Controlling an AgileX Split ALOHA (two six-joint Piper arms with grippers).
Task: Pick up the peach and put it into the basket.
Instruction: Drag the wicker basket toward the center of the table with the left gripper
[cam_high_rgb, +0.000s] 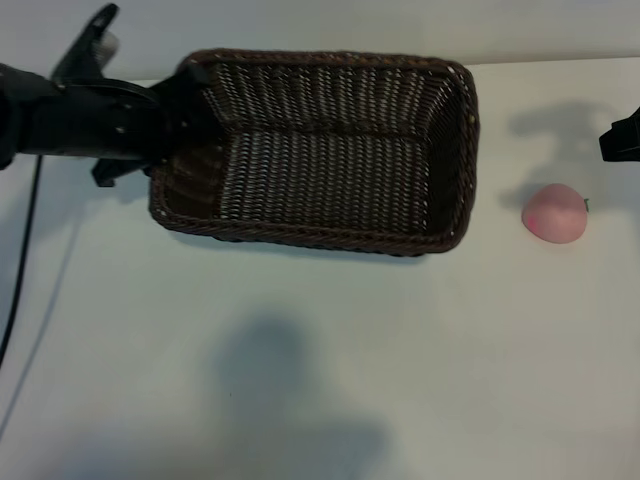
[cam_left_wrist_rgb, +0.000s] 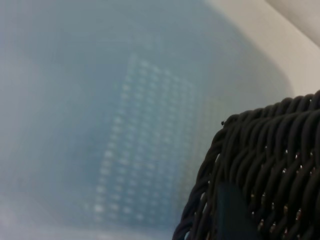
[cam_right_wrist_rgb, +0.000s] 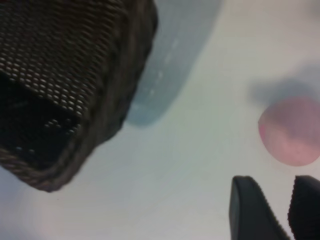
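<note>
Wicker basket (cam_high_rgb: 320, 150) is held up off the table; I've got the left arm stretched level over its left end, left gripper (cam_high_rgb: 190, 100) at the rim, jaws closed on it. Peach (cam_high_rgb: 555, 212) lies on the table (cam_high_rgb: 320, 350) right of the basket (well apart). Right gripper (cam_right_wrist_rgb: 277, 210) hangs near it, fingers parted, holding nothing.
</note>
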